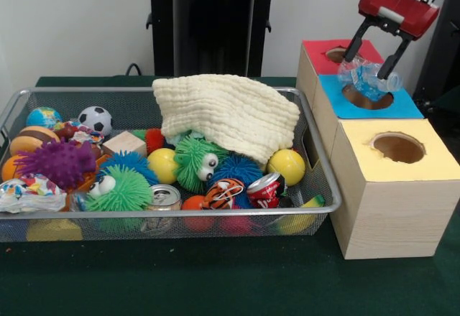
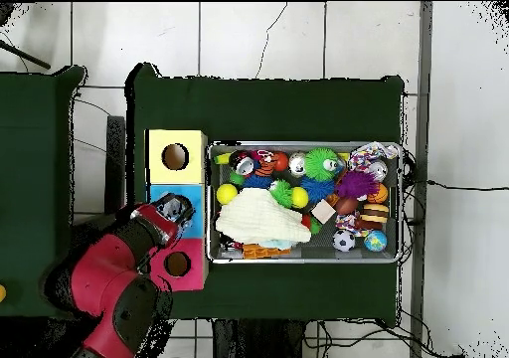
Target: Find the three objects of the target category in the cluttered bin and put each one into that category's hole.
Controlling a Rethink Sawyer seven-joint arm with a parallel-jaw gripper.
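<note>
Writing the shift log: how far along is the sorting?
Nothing shows as delivered; hole interiors can't be read. In hand: the pincer is releasing a crushed clear bottle over the blue box's hole. Left: searching the bin, still cluttered, partly under a cloth.

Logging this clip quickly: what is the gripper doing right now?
Gripper: releasing a clear plastic bottle, above the blue box's hole.

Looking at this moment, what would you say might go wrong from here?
The hand is releasing a crushed plastic bottle tilted over the blue box's hole; released askew, it may catch on the rim. The cream cloth covers part of the bin, so other targets could go unseen.
</note>
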